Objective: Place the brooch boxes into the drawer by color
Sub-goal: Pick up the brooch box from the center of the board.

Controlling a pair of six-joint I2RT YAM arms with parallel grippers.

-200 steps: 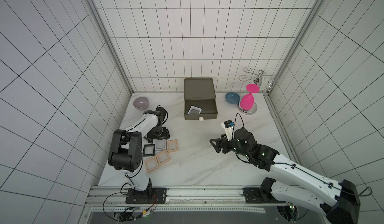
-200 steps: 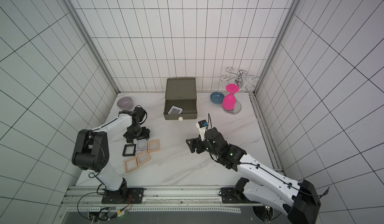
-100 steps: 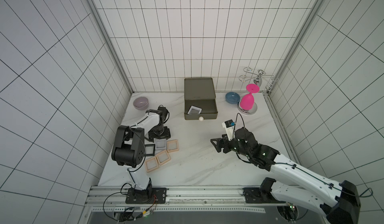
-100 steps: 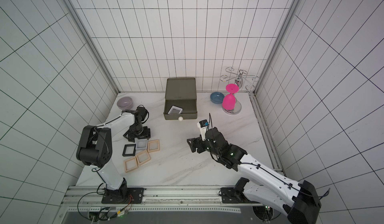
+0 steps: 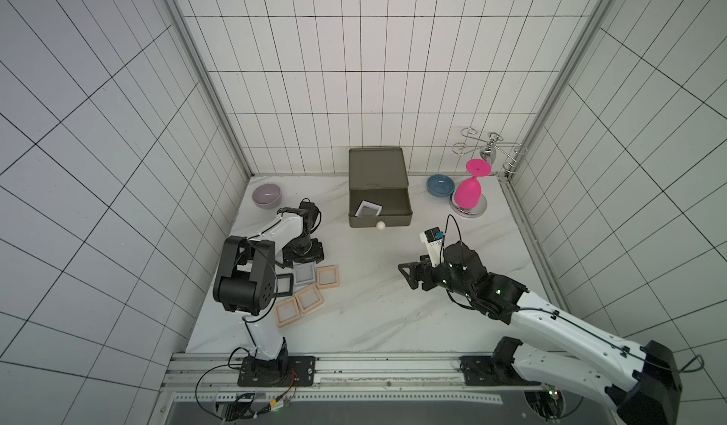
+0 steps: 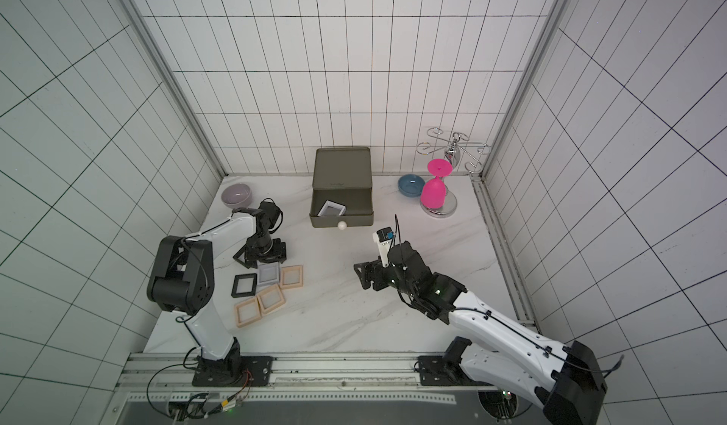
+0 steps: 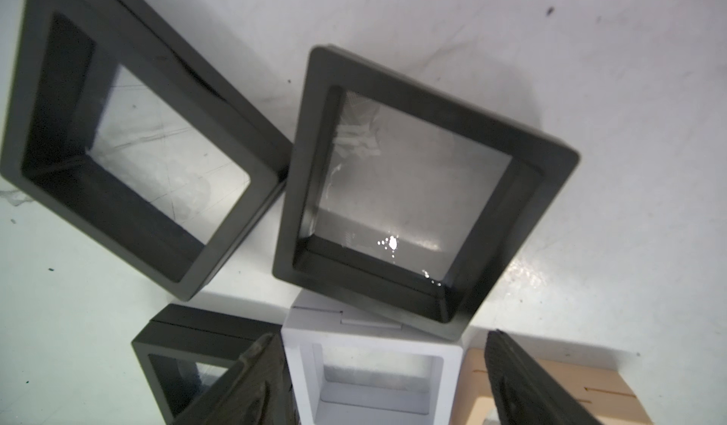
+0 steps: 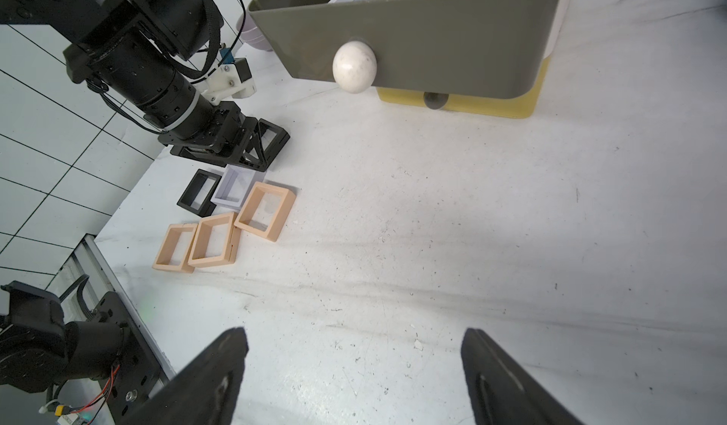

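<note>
My left gripper [image 5: 303, 253] [image 7: 383, 368] is open and points down at the table. A white brooch box [image 7: 373, 379] [image 5: 305, 273] lies between its fingers. Two black brooch boxes [image 7: 130, 135] [image 7: 417, 191] sit just past it, one resting on the white box's edge. A third black box [image 6: 244, 285] and three peach ones [image 6: 292, 276] [image 6: 271, 299] [image 6: 248, 312] lie alongside. The drawer [image 5: 379, 167] stands at the back with its olive tier pulled out, and a white box [image 5: 368, 208] leans inside. My right gripper [image 5: 411, 279] [image 8: 354, 364] is open and empty above bare table.
A lilac bowl [image 5: 267, 195] sits at the back left. A blue bowl [image 5: 440, 185], a pink goblet [image 5: 470, 191] and a wire rack [image 5: 489, 149] stand at the back right. The tier's white knob [image 8: 354, 67] faces my right gripper, with the yellow tier [image 8: 511, 104] beneath.
The left arm's elbow has shifted slightly while its gripper stays over the boxes. The right arm has hardly moved.
</note>
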